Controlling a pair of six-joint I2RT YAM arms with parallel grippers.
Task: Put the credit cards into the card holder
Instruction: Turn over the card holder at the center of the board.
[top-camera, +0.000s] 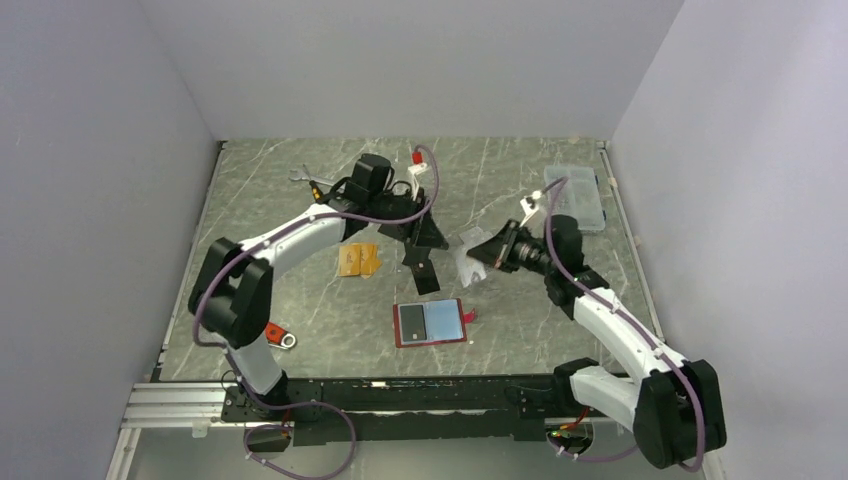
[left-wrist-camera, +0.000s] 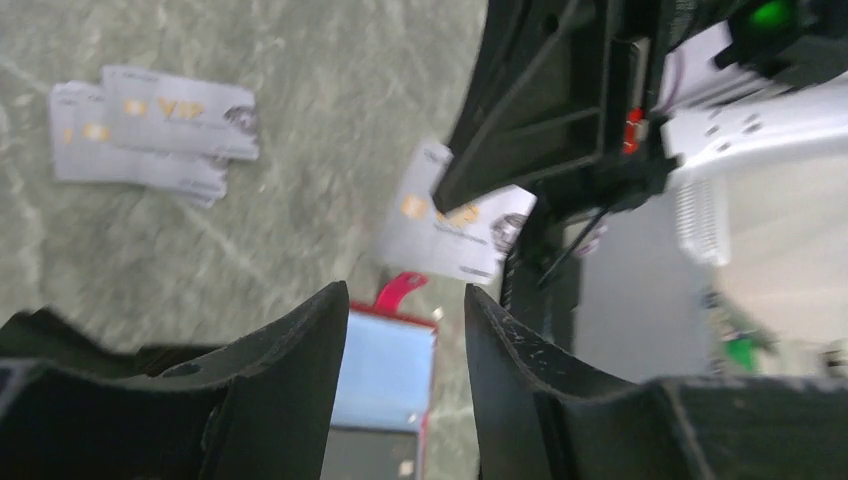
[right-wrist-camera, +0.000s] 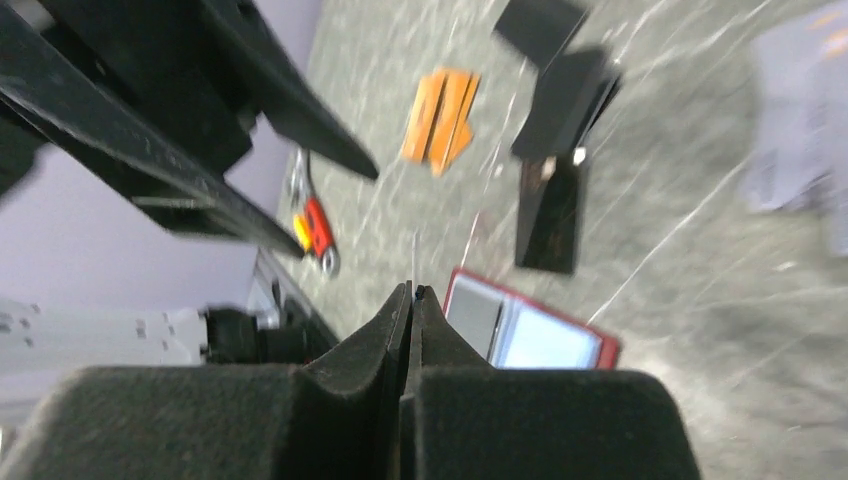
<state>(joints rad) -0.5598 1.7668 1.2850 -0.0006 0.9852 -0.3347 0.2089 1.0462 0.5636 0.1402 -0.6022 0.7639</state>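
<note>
The dark-red card holder lies open and flat on the marble table, its clear sleeves facing up. Orange credit cards lie to its far left, and black ones lie just beyond it. My right gripper is shut on a silver-grey card and holds it above the table; in the right wrist view only the card's thin edge shows. More silver-grey cards lie on the table. My left gripper hangs open beyond the holder with nothing between its fingers.
A clear compartment box stands at the back right. A red-handled keyring item lies at the front left. Small tools sit at the back. The two arms meet closely over the middle.
</note>
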